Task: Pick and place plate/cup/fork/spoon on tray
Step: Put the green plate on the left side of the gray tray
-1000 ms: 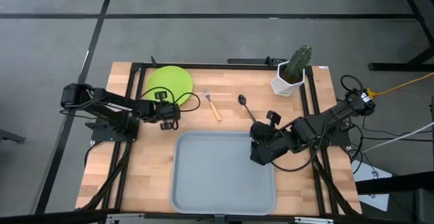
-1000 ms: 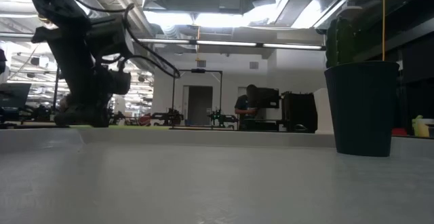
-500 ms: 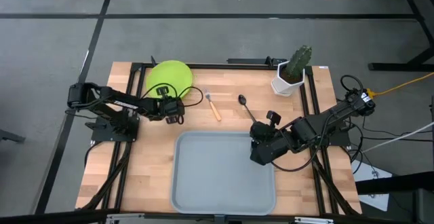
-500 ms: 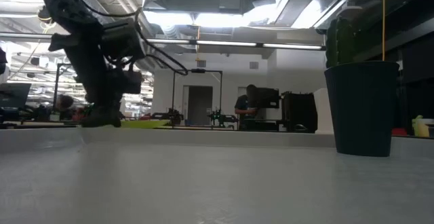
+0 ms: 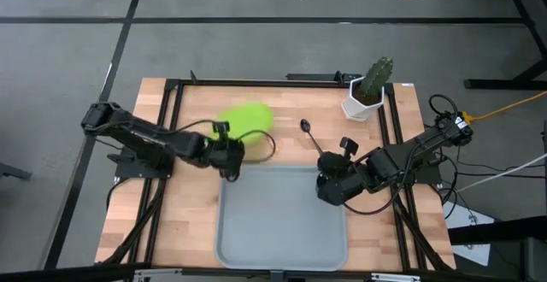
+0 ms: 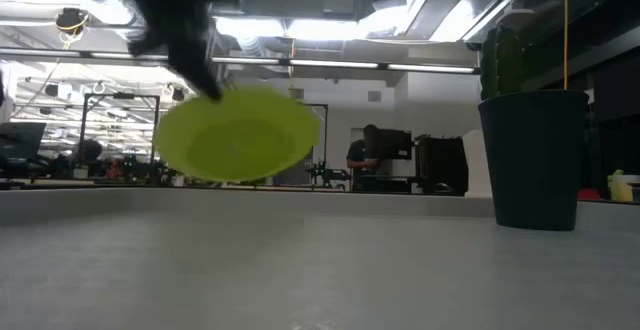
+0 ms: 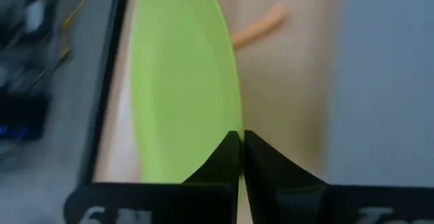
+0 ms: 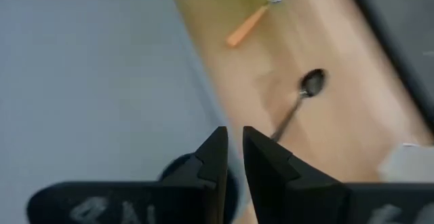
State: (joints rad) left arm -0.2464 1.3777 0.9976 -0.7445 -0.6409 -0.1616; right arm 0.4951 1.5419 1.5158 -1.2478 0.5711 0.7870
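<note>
The lime-green plate [image 5: 246, 120] hangs in the air over the wood just beyond the grey-blue tray's [image 5: 282, 222] far left corner, and shows tilted in the low view [image 6: 240, 135]. My left gripper [image 5: 229, 148] is shut on it. The black cup [image 6: 535, 160] stands upright on the tray's floor. My right gripper [image 5: 329, 188] hovers over it, its fingers [image 8: 217, 149] a narrow gap apart and touching nothing. The orange-handled fork [image 8: 247, 20] and the dark spoon [image 5: 309, 132] lie flat on the wood beyond the tray. My left gripper pinches the plate's rim [image 7: 234, 125] between its two fingers, at the edge nearest the tray. The fingers come from the table's left, slanting down. The plate is lifted clear of the table, tilted, reaching away from the fingers toward the far edge.
A white pot with a green cactus [image 5: 363, 102] stands at the far right corner. Black frame rails run along the table's left and right sides. A person [image 6: 365, 155] shows far off in the room behind.
My left gripper has gone toward the table's right and near edge, toward the tray, taking the plate with it. The plate lay flat at the far left; now it is lifted clear, tilted, and closer to the tray.
</note>
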